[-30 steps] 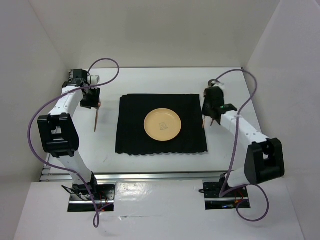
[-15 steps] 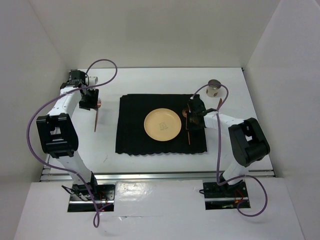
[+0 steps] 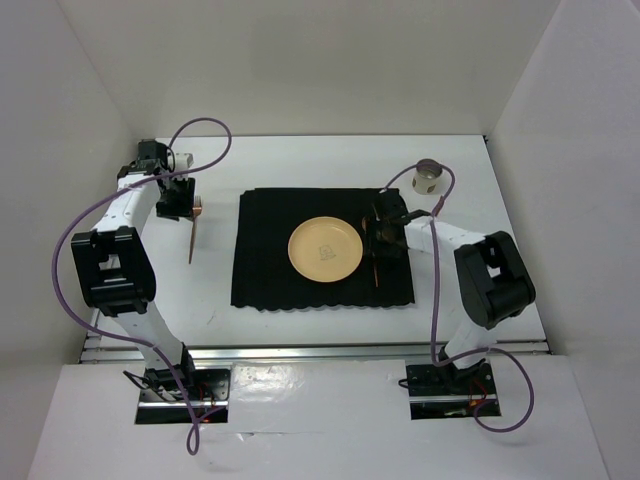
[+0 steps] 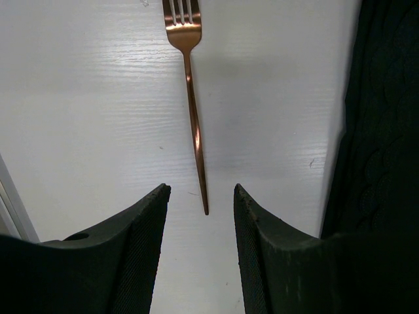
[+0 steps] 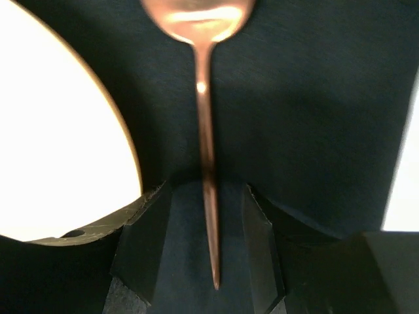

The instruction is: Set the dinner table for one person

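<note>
Spoon [image 5: 205, 111] down on mat [image 3: 265, 275] just right of plate [image 3: 325, 249]; my right end effector [image 5: 206, 196] released astride its handle. Fork [image 4: 192, 111] on bare desk [image 3: 300, 160] left of plate, left end effector [image 4: 201, 193] open: I judge it pending.

Dinner table [image 3: 300, 165]: one, large, flat, white, rectangular, level. Silver metal rail [image 3: 320, 350] along its near edge. Bare top extends past the black mat [image 3: 265, 255] on every side.

White table [image 3: 300, 160], black ribbed mat [image 3: 262, 255], pale yellow plate [image 3: 325, 248], copper fork [image 4: 193, 111] and spoon [image 5: 206, 131], grey-and-white cup [image 3: 430, 178].
</note>
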Controlling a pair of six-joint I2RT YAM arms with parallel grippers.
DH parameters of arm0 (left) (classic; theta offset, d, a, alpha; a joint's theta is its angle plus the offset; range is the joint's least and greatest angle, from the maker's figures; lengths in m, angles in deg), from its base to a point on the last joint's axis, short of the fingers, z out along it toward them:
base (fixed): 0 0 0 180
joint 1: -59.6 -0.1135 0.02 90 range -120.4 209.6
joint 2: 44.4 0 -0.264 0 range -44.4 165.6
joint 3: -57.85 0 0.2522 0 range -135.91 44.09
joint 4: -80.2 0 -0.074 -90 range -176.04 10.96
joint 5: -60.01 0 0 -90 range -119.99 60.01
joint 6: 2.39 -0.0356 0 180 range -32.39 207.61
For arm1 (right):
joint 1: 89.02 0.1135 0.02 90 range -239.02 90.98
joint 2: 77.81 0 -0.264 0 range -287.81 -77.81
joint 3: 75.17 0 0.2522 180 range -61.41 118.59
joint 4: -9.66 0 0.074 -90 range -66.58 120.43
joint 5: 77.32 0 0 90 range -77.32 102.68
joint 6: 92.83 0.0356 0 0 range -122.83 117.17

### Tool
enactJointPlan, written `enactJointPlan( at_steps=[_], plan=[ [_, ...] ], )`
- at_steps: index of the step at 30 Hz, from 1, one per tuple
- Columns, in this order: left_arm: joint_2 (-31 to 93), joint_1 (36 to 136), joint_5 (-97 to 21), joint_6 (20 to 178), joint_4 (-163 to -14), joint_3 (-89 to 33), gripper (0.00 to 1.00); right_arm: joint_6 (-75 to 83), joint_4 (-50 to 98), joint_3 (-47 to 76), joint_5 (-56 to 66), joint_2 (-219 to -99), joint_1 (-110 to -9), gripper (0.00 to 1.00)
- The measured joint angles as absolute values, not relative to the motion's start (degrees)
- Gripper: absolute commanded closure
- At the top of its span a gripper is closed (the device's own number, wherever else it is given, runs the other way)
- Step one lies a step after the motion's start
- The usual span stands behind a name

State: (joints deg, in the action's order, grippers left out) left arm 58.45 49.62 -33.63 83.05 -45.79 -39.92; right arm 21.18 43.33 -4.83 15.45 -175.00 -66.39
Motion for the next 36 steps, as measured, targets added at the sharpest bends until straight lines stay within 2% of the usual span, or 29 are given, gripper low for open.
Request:
enactJointPlan(
  at_steps=[4,7,11,15,21,22,24,25,26,30,36],
  plan=[
    [58.4,49.6,-33.7,83.0,-45.8,-39.9,0.48,22.9,49.4,-1.9,18.7,-173.6,-66.9,0.42],
    [58.4,49.6,-33.8,82.7,-45.8,-39.9,0.48,24.1,53.3,2.2,21.5,-171.7,-69.9,0.26],
    [58.4,49.6,-33.4,81.5,-45.7,-39.9,0.48,24.3,54.0,6.8,21.9,-170.7,-80.1,0.25],
    [58.4,49.6,-32.4,81.1,-45.5,-39.9,0.49,24.0,55.1,12.7,21.2,-176.7,-89.4,0.25],
    [58.4,49.6,-31.4,80.0,-45.4,-38.5,0.49,22.7,55.2,14.1,19.8,-187.8,-91.0,0.26],
    [58.4,49.6,-31.3,80.0,-45.2,-38.2,0.49,22.6,55.2,14.1,19.5,-189.1,-91.0,0.29],
    [58.4,49.6,-31.1,80.0,-45.0,-38.0,0.49,22.1,55.0,15.1,19.5,-190.1,-90.9,0.43],
    [58.4,49.6,-30.9,80.0,-45.0,-38.0,0.49,21.7,54.8,15.4,19.6,-190.6,-90.8,0.52],
    [58.4,49.6,-30.7,80.0,-45.0,-38.0,0.49,21.7,54.8,15.5,20.1,-190.8,-90.7,0.69],
    [58.4,49.6,-30.2,79.8,-44.9,-38.0,0.49,21.5,54.0,15.0,20.8,-190.7,-90.9,1.0],
    [58.4,49.6,-29.9,78.9,-44.9,-38.0,0.49,21.5,51.7,11.3,23.0,-188.1,-90.8,1.0]
  ],
)
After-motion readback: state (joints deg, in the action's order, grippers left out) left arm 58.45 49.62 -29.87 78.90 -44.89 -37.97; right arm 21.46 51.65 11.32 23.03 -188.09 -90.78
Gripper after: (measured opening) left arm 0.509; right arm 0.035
